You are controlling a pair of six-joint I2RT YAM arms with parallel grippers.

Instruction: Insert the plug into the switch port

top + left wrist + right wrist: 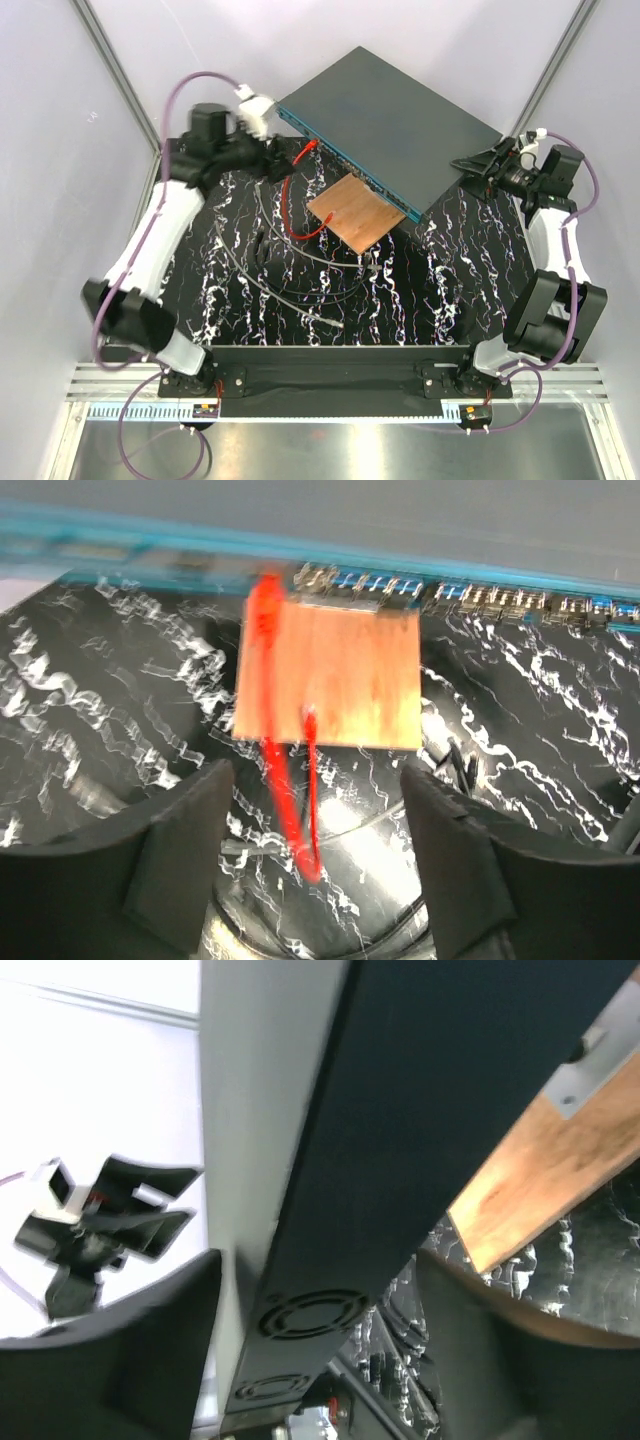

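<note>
The switch [395, 125] is a flat dark grey box at the back, its blue-teal socket face [340, 160] turned front-left. It also shows in the left wrist view [480, 592]. A red cable [292, 205] loops on the mat; one end rises to the socket face, and the plug sits in a socket there. My left gripper [283, 165] is open and empty by the face's left end, and in the left wrist view [315, 780] the red cable [290, 810] lies beyond its jaws. My right gripper [467, 165] is open and, in its own view [320, 1270], straddles the switch's vented end [310, 1315].
A copper-brown square plate [357, 213] lies tucked under the switch's front edge, also in the left wrist view [335, 675]. Thin grey and black cables [285, 270] lie on the black marbled mat [420, 290]. White walls close in on both sides.
</note>
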